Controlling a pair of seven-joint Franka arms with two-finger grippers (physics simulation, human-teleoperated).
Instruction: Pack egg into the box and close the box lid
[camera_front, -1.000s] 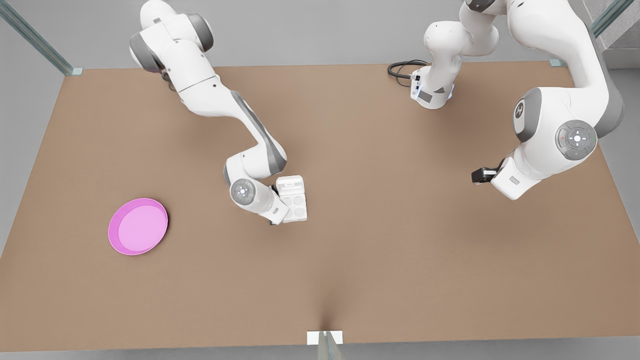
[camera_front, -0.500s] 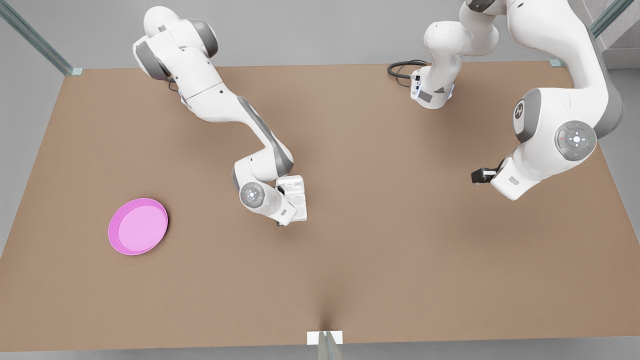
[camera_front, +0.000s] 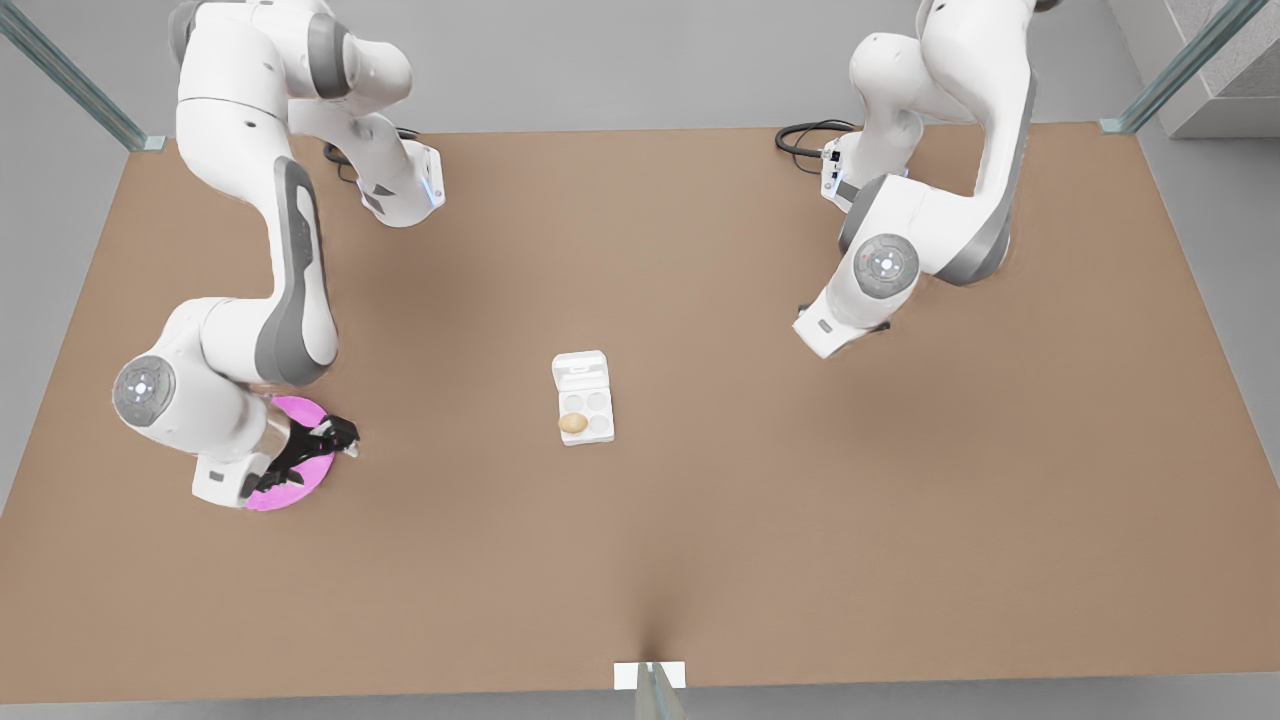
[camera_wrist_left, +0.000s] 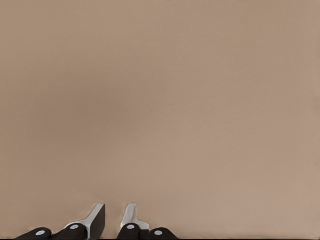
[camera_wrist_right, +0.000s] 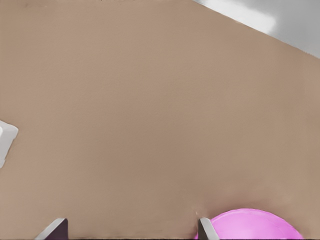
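The tan egg (camera_front: 572, 423) rests in one near cup of the white box (camera_front: 607, 412) at the table's middle. The box lid (camera_front: 580, 370) lies open and flat on the far side of the cups. My right gripper (camera_front: 343, 437) (camera_wrist_right: 130, 229) hangs open and empty over the edge of the pink plate, well off to the front view's left of the box. A corner of the box (camera_wrist_right: 5, 137) shows far off in the right wrist view. My left gripper (camera_wrist_left: 114, 221) is partly open on nothing above bare table; its arm (camera_front: 840, 320) is folded up at the front view's right.
The pink plate (camera_front: 298, 410) (camera_wrist_right: 252, 226) lies near the table's left side in the front view, partly under the right arm. A black cable (camera_front: 800, 135) loops at the far edge by the other arm's base.
The right arm left the box and swung to the pink plate; the egg now shows in a cup. The left arm swung toward the front view's left.
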